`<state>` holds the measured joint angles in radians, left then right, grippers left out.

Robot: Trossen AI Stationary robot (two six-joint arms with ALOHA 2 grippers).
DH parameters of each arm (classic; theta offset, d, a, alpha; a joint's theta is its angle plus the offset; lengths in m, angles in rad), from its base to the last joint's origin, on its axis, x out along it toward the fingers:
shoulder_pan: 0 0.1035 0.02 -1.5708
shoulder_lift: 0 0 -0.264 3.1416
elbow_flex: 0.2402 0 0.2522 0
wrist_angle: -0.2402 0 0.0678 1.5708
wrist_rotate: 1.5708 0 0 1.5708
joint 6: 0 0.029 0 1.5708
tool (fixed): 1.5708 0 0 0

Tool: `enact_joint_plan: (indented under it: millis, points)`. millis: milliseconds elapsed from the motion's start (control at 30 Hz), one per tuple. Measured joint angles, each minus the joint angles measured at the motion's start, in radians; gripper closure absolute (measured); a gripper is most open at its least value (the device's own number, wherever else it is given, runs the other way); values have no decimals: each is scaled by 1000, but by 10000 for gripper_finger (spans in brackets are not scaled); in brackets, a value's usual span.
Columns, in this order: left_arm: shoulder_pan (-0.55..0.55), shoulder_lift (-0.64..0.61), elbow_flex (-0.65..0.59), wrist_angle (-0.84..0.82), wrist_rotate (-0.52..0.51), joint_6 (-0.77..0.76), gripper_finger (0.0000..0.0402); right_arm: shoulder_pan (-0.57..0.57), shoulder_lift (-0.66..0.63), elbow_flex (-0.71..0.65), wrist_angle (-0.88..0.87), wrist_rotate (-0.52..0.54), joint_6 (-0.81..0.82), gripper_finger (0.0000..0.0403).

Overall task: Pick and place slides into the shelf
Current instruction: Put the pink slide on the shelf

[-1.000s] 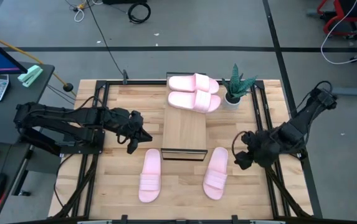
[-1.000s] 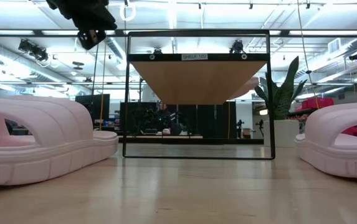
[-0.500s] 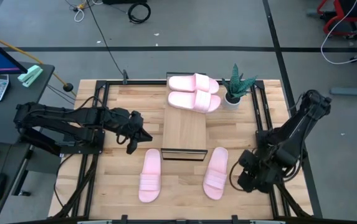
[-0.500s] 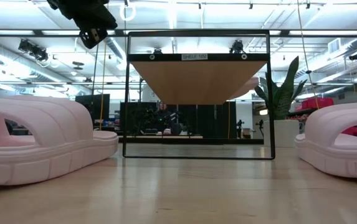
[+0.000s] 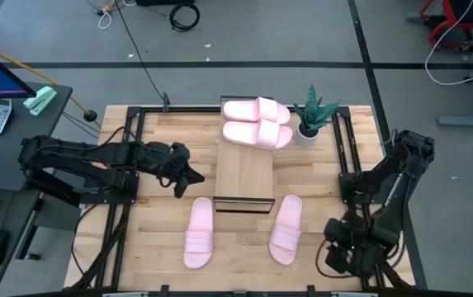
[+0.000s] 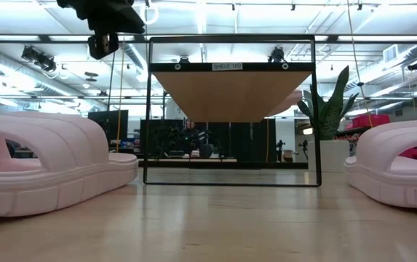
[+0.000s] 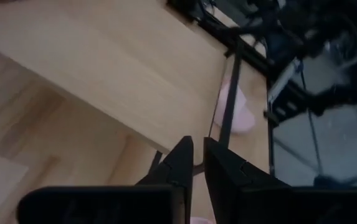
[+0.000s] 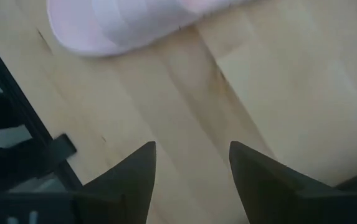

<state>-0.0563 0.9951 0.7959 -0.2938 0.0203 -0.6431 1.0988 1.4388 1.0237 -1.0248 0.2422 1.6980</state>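
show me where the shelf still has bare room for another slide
The shelf is bare over its middle and near end, from the two slides lying side by side at its far end to the front edge. The crowded end is the far one, beside the potted plant. Two more slides lie on the table in front.

Near slides cropped by low view's edges, shelf top unseen

Slides pale pink, all four. Shelf board light wood, frame thin black. Tabletop butcher-block, pale wood strips. Plant green, white pot. Both arms black. Floor grey with dark lines.
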Motion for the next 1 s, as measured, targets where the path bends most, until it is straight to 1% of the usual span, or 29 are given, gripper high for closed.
enact_joint_plan:
  millis: [167, 400, 533, 700, 833, 1000]
  points:
    - [-11, 0, 0, 2, -9, -76, 345, 99, 31, 0, 0, 61, 218, 192]
    - [-40, 0, 0, -9, -9, -149, 315, 190, 70, 0, 8, 126, 534, 192]
    - [-50, 0, 0, -36, -9, -162, 296, 183, 108, -1, 92, 119, 538, 192]
    - [-55, 0, 0, -39, -9, -152, 278, 128, 121, -1, 220, 102, 527, 192]
    - [-65, 0, 0, -41, -9, -136, 267, 61, 95, -1, 272, 97, 544, 192]
    - [-95, 0, 0, -41, -8, -97, 257, -8, 27, 0, 282, 166, 509, 192]
